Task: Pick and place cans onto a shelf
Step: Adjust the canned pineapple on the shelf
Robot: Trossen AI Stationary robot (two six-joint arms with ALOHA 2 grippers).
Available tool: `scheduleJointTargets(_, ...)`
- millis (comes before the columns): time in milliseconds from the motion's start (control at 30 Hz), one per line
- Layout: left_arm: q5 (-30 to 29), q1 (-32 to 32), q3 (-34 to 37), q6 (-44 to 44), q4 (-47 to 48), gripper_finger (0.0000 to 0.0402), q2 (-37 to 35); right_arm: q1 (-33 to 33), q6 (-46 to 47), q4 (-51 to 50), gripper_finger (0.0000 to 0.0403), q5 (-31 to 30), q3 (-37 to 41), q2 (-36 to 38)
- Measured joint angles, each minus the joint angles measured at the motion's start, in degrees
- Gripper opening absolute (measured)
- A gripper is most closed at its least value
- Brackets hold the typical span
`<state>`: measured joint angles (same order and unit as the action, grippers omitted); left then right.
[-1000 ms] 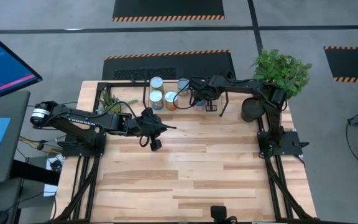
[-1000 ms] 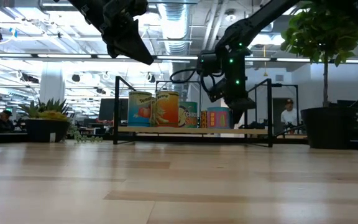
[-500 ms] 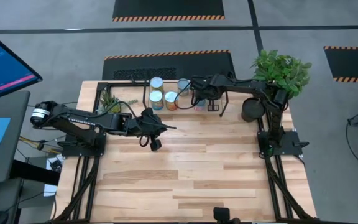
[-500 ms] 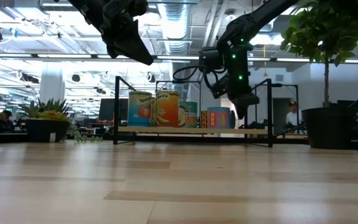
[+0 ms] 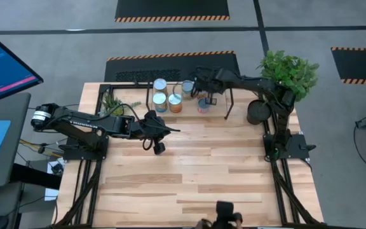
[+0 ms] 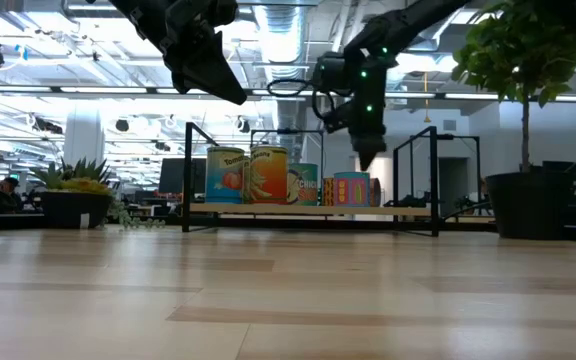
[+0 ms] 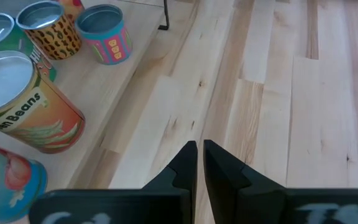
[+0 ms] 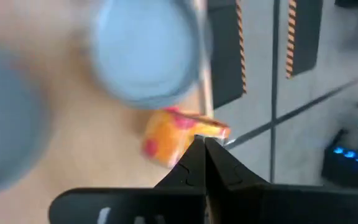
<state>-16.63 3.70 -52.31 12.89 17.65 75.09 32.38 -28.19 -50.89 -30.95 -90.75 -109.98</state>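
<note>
Several cans stand upright on their bases on the shelf (image 6: pixel 408 209) at the table's far edge: a tomato can (image 6: pixel 225 175), a green-beans can (image 6: pixel 269 175), and smaller ones (image 6: pixel 351 188). From above their round tops (image 5: pixel 175 100) show in a cluster. My right gripper (image 6: pixel 361 160) hangs shut just above the smaller cans (image 5: pixel 203 104), pointing steeply down, with nothing in it. My left gripper (image 7: pixel 198 155) is shut and empty, held over the table's middle left (image 5: pixel 159 137), nearer than the shelf.
A leafy plant (image 5: pixel 288 73) in a dark pot (image 5: pixel 256 112) stands at the far right corner. A small plant (image 5: pixel 112 102) sits left of the shelf. The shelf's black legs (image 6: pixel 435 180) rise at its ends. Bare plank tabletop (image 5: pixel 202 172) spreads toward the near edge.
My right gripper has risen from just right of the small cans on the shelf to above them. It shifted a little toward the left and far edge and rolled slightly, staying shut. One can's top now shows where the gripper covered it.
</note>
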Motion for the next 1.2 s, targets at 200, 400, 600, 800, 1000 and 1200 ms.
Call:
scheduleJointTargets(200,2.87,0.02,0.0,0.45,-0.07,0.0015,0.0,6.03,1.81,4.83,0.0008,-1.21,0.04,-0.86)
scheduleJointTargets(400,2.93,0.02,0.0,0.28,-0.29,0.0015,0.0,8.5,3.32,2.62,0.0004,7.31,0.04,-0.9)
scheduleJointTargets(600,2.93,0.02,0.0,-0.18,-0.37,0.0015,0.0,7.2,2.43,-1.21,0.0005,12.65,0.04,-0.91)
scheduleJointTargets(800,2.92,0.02,0.0,-0.21,-0.37,0.0015,0.0,4.68,2.63,-8.53,0.0008,13.04,0.08,-0.55)
scheduleJointTargets(1000,2.87,0.02,0.0,-0.48,-0.39,0.0015,0.0,1.1,2.34,-10.99,0.0012,12.57,0.08,1.77)
scheduleJointTargets(1200,2.84,0.02,0.0,-1.77,-0.47,0.0015,0.0,0.24,2.92,-9.29,0.0009,11.23,-0.93,2.48)
